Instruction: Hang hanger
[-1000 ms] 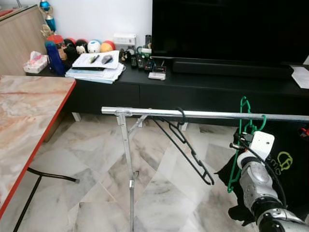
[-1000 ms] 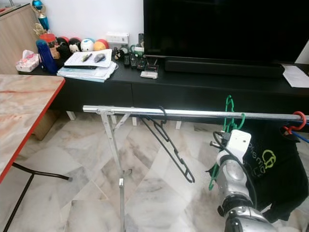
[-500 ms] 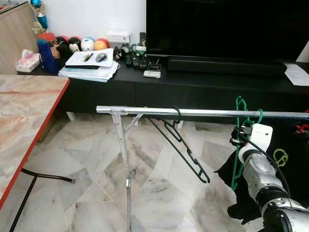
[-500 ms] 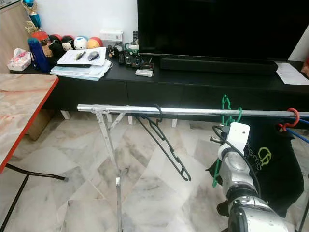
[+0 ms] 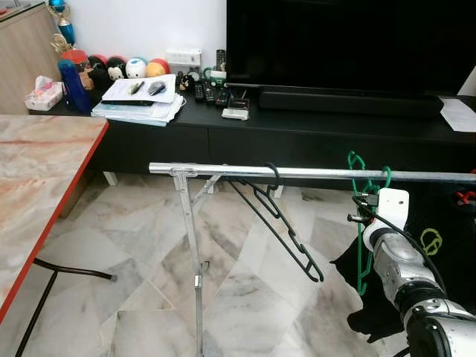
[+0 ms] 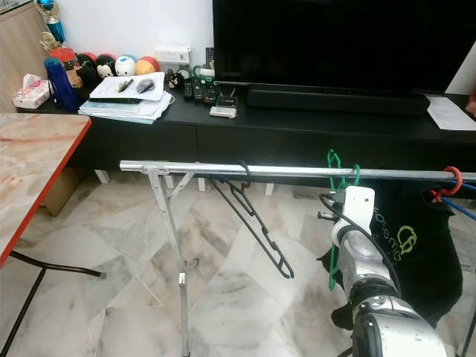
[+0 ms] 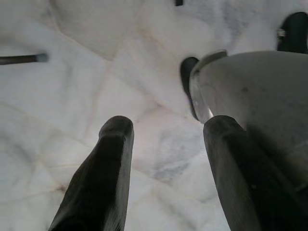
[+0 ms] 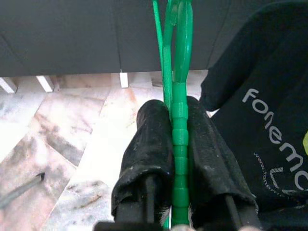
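Note:
A green plastic hanger (image 5: pixel 362 253) is pinched between the two black fingers (image 8: pixel 154 139) of my right gripper (image 8: pixel 173 115), which is shut on its neck. Its hook (image 5: pixel 357 160) stands at the height of the silver clothes rail (image 5: pixel 312 173) and crosses it; I cannot tell whether it rests on the rail. My right wrist (image 5: pixel 390 223) is just below the rail, near its right part. A black hanger (image 5: pixel 282 227) hangs tilted from the rail further left. My left gripper (image 7: pixel 166 130) is open over the marble floor, holding nothing.
A black printed T-shirt (image 5: pixel 439 245) hangs at the rail's right end beside a red hook (image 6: pixel 454 178). The rack's upright leg (image 5: pixel 192 253) stands at the left. Behind is a black TV console (image 5: pixel 297 134). A red-edged marble table (image 5: pixel 44 171) is at the left.
My right arm has tilted the green hanger slightly leftwards. The camera shifted a little a second ago. The black hanger hangs as before.

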Controlling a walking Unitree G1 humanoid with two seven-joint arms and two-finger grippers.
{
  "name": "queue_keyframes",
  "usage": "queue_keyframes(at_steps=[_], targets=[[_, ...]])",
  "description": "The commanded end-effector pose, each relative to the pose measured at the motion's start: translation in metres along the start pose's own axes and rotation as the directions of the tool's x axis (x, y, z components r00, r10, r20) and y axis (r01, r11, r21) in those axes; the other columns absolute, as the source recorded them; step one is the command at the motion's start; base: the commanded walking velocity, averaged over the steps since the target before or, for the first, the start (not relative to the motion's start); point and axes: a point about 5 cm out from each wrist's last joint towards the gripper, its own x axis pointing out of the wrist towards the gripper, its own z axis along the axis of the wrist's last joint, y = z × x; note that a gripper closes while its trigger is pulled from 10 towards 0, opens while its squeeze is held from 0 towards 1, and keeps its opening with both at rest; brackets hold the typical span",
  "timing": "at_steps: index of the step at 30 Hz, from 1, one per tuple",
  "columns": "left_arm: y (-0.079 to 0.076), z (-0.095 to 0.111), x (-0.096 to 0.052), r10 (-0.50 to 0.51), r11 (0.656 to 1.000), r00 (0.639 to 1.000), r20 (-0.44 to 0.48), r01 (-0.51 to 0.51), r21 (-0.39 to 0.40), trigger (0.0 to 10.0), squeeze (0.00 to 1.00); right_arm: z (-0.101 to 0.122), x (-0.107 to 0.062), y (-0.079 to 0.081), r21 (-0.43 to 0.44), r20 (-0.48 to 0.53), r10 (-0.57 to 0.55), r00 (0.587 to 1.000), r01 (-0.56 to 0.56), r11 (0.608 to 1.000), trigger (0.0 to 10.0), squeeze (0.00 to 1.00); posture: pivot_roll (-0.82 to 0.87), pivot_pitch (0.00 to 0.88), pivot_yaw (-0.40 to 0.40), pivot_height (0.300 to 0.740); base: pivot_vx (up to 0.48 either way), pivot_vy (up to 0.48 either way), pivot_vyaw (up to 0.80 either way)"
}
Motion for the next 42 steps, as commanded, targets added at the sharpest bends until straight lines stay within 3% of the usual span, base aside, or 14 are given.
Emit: queue_keyframes(at_steps=[1,13,14,15,16,17,24,25,26,27,28,34,36,42], targets=[[-0.037,-0.004,0.002,-0.090,0.996,0.996,-0.024,0.090,-0.008,10.0,0.00,0.007,0.001,-0.001,-0.010,-0.004,0.005,1.000,-0.005,1.000,10.0,0.00,0.06,0.114,-0.014,0.740,0.000,0.000,0.00],[-0.079,0.008,0.002,-0.123,0.992,0.992,-0.016,0.123,0.002,10.0,0.00,-0.008,0.000,0.001,-0.027,-0.093,0.025,0.995,-0.027,0.999,10.0,0.00,0.06,0.117,-0.012,0.740,0.000,0.000,0.00],[-0.079,0.008,0.002,-0.122,0.993,0.992,-0.017,0.122,0.003,10.0,0.00,-0.010,0.000,0.002,-0.018,-0.093,0.029,0.995,-0.031,0.999,10.0,0.27,0.06,0.117,-0.012,0.740,0.000,0.000,0.00],[-0.076,0.007,0.002,-0.119,0.993,0.993,-0.018,0.119,0.003,10.0,0.00,-0.010,0.000,0.003,-0.015,-0.092,0.031,0.995,-0.033,0.999,10.0,0.27,0.06,0.117,-0.012,0.740,0.000,0.000,0.00],[-0.071,0.005,0.003,-0.113,0.994,0.993,-0.019,0.113,0.004,10.0,0.00,-0.010,-0.001,0.003,-0.010,-0.087,0.032,0.996,-0.033,0.999,10.0,0.86,0.06,0.117,-0.012,0.740,0.000,0.000,0.00],[-0.062,0.003,0.003,-0.103,0.995,0.994,-0.022,0.103,0.004,10.0,0.00,-0.008,0.000,0.004,0.003,-0.064,0.036,0.997,-0.036,0.999,10.0,1.00,0.06,0.118,-0.011,0.740,0.000,0.000,0.00],[-0.057,0.002,0.003,-0.094,0.996,0.995,-0.025,0.094,0.004,10.0,0.00,-0.003,0.000,0.003,0.029,-0.010,0.025,1.000,-0.025,0.999,10.0,1.00,0.06,0.117,-0.010,0.740,0.000,0.000,0.00],[-0.057,0.002,0.003,-0.095,0.995,0.995,-0.025,0.095,0.004,10.0,0.00,-0.004,-0.001,0.004,0.027,-0.008,0.024,1.000,-0.024,0.999,10.0,0.84,0.06,0.116,-0.010,0.740,0.000,0.000,0.00],[-0.057,0.002,0.003,-0.095,0.995,0.995,-0.025,0.095,0.004,10.0,0.00,-0.004,-0.001,0.004,0.030,-0.003,0.023,1.000,-0.022,0.999,10.0,0.59,0.06,0.116,-0.010,0.740,0.000,0.000,0.00],[-0.057,0.002,0.003,-0.096,0.995,0.995,-0.025,0.096,0.005,10.0,0.00,-0.005,-0.001,0.004,0.035,0.000,0.022,1.000,-0.022,0.999,10.0,0.16,0.06,0.116,-0.010,0.740,0.000,0.000,0.00],[-0.057,0.002,0.003,-0.096,0.995,0.995,-0.025,0.097,0.005,10.0,0.00,-0.006,-0.001,0.004,0.038,0.003,0.021,1.000,-0.021,0.999,10.0,0.00,0.06,0.116,-0.010,0.740,0.000,0.000,0.00],[-0.055,0.002,0.003,-0.099,0.995,0.995,-0.023,0.100,0.008,10.0,0.00,-0.007,-0.003,0.005,0.080,0.051,0.019,0.999,-0.023,0.997,10.0,0.00,0.06,0.111,-0.008,0.740,0.000,0.000,0.00],[-0.055,0.001,0.003,-0.099,0.995,0.995,-0.023,0.099,0.009,10.0,0.00,-0.005,-0.003,0.005,0.091,0.070,0.015,0.997,-0.022,0.996,10.0,1.00,0.06,0.110,-0.007,0.740,0.000,0.000,0.00],[-0.054,0.001,0.003,-0.101,0.995,0.995,-0.024,0.102,0.015,10.0,0.00,-0.007,-0.005,0.001,0.127,0.114,-0.024,0.993,0.009,0.992,10.0,1.00,0.05,0.101,-0.004,0.740,0.000,0.000,0.00]])
